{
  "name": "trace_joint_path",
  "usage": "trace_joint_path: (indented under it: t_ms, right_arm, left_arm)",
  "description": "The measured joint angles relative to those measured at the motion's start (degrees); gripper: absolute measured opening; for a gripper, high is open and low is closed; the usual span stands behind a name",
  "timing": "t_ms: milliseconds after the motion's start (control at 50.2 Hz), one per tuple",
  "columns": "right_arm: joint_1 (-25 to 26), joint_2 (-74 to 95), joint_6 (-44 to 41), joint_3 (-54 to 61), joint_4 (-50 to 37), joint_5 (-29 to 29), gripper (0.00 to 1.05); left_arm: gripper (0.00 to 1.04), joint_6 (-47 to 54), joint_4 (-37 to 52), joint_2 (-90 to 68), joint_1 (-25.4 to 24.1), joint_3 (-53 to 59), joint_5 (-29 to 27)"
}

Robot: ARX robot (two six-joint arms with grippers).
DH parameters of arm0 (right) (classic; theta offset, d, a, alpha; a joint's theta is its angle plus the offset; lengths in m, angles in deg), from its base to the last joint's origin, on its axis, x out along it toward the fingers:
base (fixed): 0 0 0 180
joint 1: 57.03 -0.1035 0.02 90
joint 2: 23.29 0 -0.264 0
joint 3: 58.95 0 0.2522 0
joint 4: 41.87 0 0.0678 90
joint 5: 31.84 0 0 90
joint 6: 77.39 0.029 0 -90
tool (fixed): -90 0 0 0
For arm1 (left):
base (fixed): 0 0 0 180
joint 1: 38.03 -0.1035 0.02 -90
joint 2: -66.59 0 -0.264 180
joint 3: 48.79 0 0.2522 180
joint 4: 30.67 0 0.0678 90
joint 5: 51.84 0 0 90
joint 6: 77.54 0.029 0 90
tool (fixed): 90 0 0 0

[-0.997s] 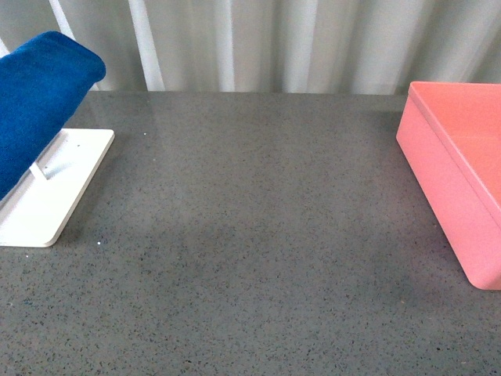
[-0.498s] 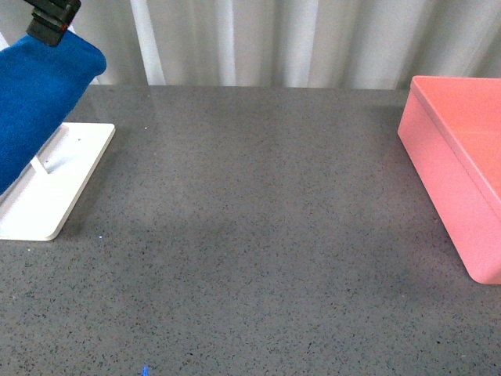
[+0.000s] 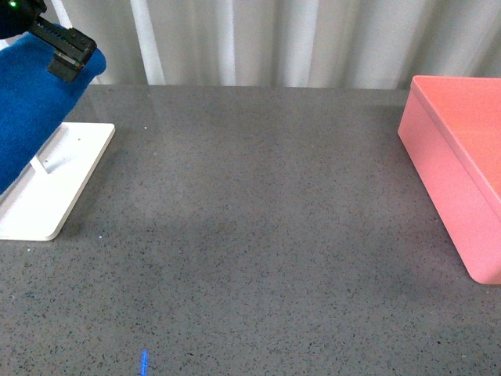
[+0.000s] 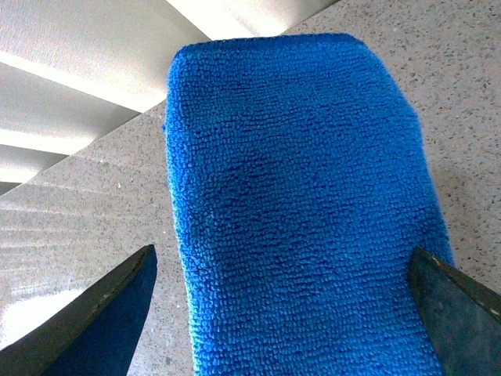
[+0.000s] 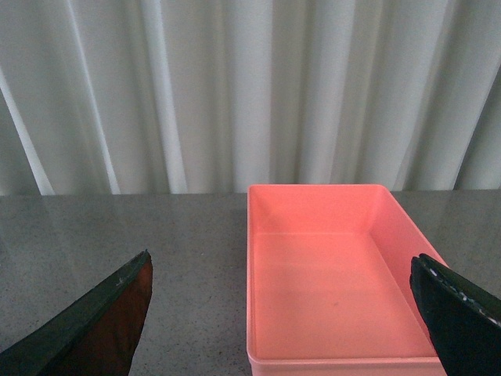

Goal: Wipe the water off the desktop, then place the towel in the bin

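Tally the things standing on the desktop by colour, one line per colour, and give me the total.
Blue: 1, the towel
Pink: 1, the bin
White: 1, the rack base
Total: 3

A white base (image 3: 55, 196) lay flat at the left of the front view, its near corner rounded, a thin white post (image 3: 41, 166) rising from it. A white pleated curtain (image 3: 274, 39) hung across the back. A small blue streak (image 3: 144, 362) showed near the bottom edge; what it was could not be told.
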Motion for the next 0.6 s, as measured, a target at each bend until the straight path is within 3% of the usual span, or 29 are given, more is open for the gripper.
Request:
trace_joint_path:
  t_ms: [199,359,598]
  right_arm:
    - [0.0,0.0,0.0,0.0,0.0,0.0,0.98]
    - [0.0,0.0,0.0,0.0,0.0,0.0,0.98]
    - [0.0,0.0,0.0,0.0,0.0,0.0,0.98]
  left_arm:
    - [0.98,0.0,0.4,-0.7,-0.1,-0.3,-0.8]
    - [0.64,0.0,0.7,-1.4,0.0,-0.3,-0.7]
    - [0.25,0.0,1.2,-1.5,-0.4,-0.1,-1.0]
